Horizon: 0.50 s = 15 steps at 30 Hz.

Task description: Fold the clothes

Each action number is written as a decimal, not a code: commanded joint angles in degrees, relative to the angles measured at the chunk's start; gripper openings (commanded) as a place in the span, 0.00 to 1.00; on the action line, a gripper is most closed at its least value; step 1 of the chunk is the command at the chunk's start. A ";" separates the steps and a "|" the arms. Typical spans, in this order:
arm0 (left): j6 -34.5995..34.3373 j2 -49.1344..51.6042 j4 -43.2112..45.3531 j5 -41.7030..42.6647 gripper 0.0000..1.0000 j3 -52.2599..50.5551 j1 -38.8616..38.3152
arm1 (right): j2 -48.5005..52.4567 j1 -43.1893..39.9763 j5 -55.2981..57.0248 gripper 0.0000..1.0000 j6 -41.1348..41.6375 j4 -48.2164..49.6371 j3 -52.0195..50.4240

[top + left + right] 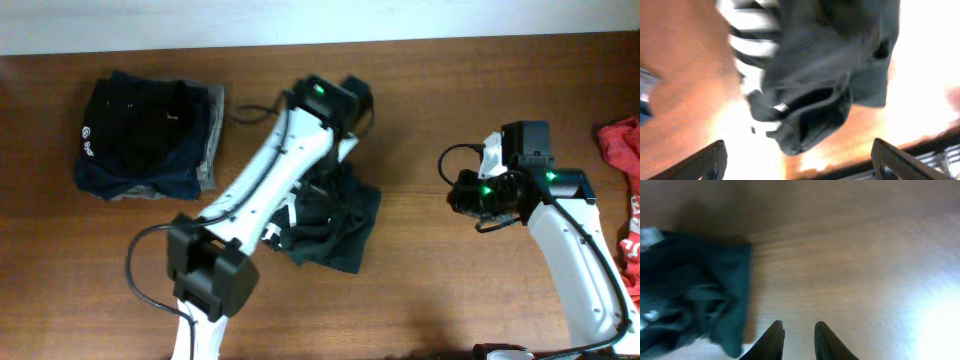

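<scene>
left wrist view only: the left fingers (710, 162) sit at the bottom corners, spread wide and released. the blurred black garment (830, 75) lies just ahead of them. white block print shows at its upper left, which the overhead catches only in part.
right wrist view only: the right fingers (774, 339) stand a narrow gap apart with bare wood between them, gripping and touching nothing. a crumpled edge of the black garment lies off to the left, clear of the tips.
overhead only: shows both arms, plus a folded pile and red clothes that neither wrist camera sees.
bench: brown wood grain (440, 80), with bright glare in both wrist views.
near: the left arm (260, 180) rises from the near edge and slants across the black garment.
middle: the black garment lies crumpled at the centre of the bench, partly under the left arm. the right arm (570, 250) stands to its right, its dark head turned toward the cloth but well apart from it.
right edge: red clothes (625, 150) with white print, cut off by the frame.
far left: folded pile (150, 135) of black and navy pieces with a grey edge, and a small white mark on its left side.
room: a pale strip runs beyond the bench's far edge.
</scene>
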 commanded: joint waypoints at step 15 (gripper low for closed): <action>0.61 -16.55 -0.24 5.60 0.15 14.49 18.12 | 19.52 38.14 -8.74 0.04 10.69 42.86 0.52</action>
